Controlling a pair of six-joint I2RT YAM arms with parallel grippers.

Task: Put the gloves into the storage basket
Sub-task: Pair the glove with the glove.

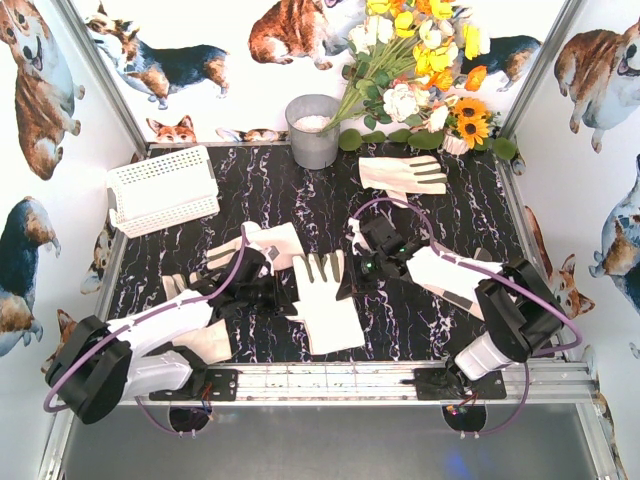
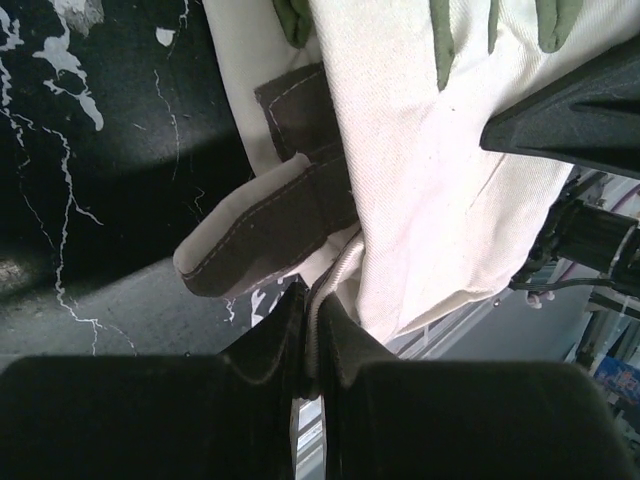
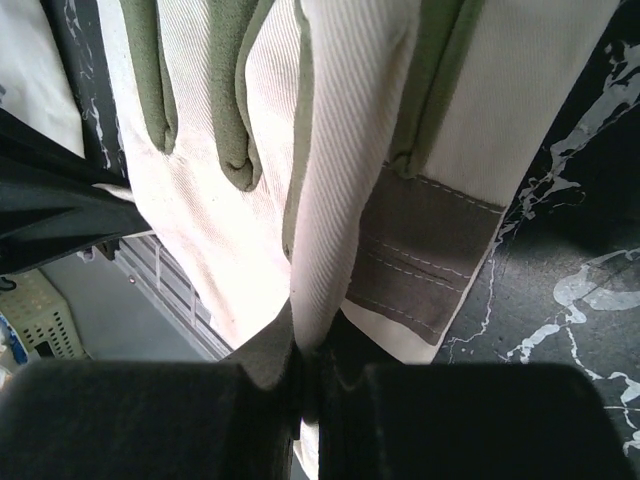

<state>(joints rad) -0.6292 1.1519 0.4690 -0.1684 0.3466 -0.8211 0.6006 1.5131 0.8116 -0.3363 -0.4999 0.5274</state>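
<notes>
We are at the pick-up step: our left gripper (image 2: pixel 313 310) and right gripper (image 3: pixel 300 355) both pinch the same glove (image 1: pixel 325 300), near the table's (image 1: pixel 290 185) front edge. The basket (image 1: pixel 165 190) sits at the far left corner; next we must let go with the left gripper, then the right, leaving the glove on the table.

No writing, label or number is legible anywhere.

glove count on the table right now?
5 sure: far glove by the flowers; middle glove pinched by left gripper and right gripper; third glove just beyond the left gripper. One more is under the left arm and one under the right arm.
</notes>
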